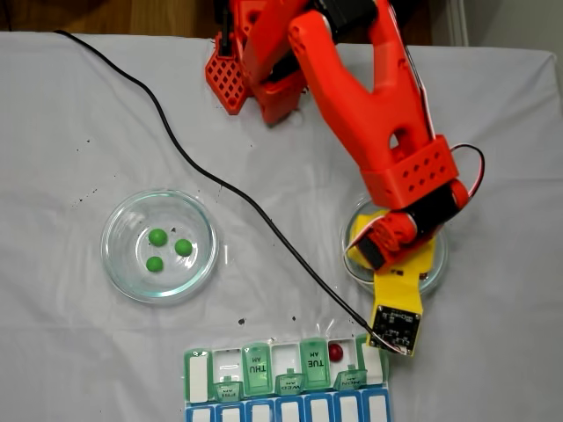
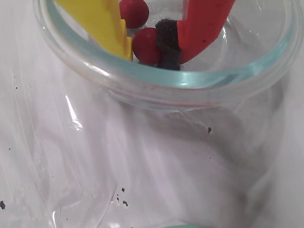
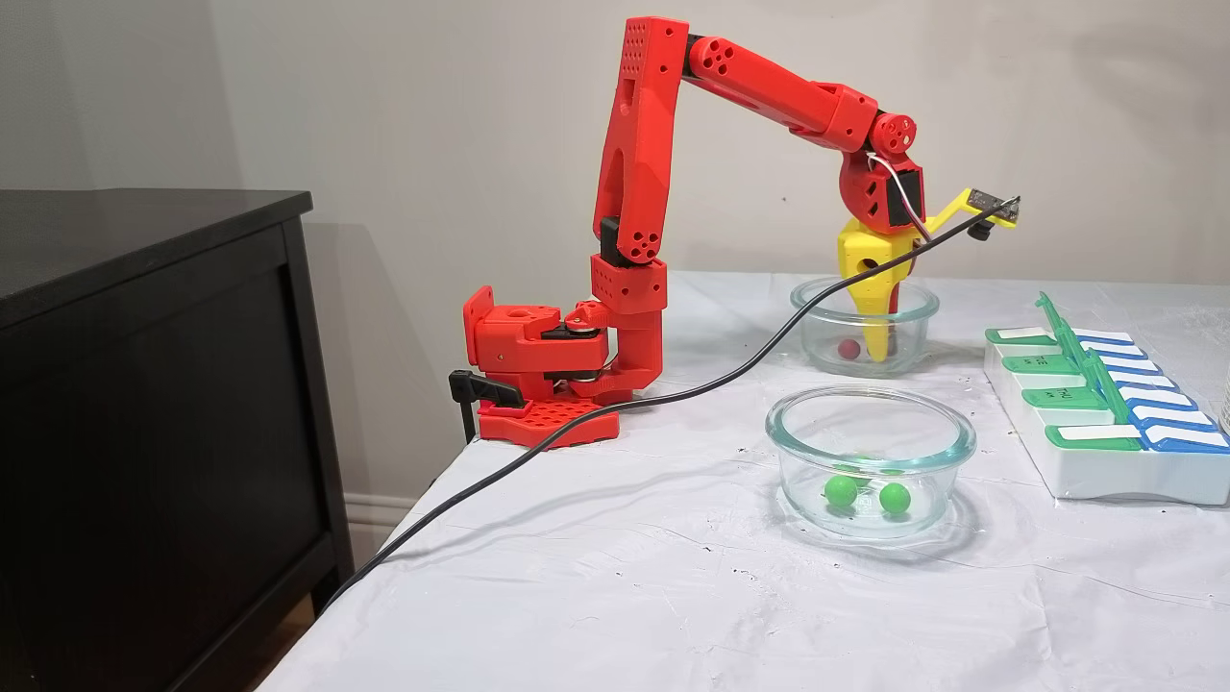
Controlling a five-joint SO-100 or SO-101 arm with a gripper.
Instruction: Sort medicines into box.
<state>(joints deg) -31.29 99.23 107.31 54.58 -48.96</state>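
Note:
My gripper reaches down into the right glass dish, also seen in a fixed view. Its yellow finger and the black pad of its red finger press on a dark red pill. A second red pill lies just behind it. A third red pill sits in an open compartment of the pill box, whose green lids stand up. Three green pills rest in the left dish.
A black cable runs across the white cloth from the wrist camera to the far left. The arm's red base is clamped at the table edge, beside a black cabinet. Small black specks dot the cloth.

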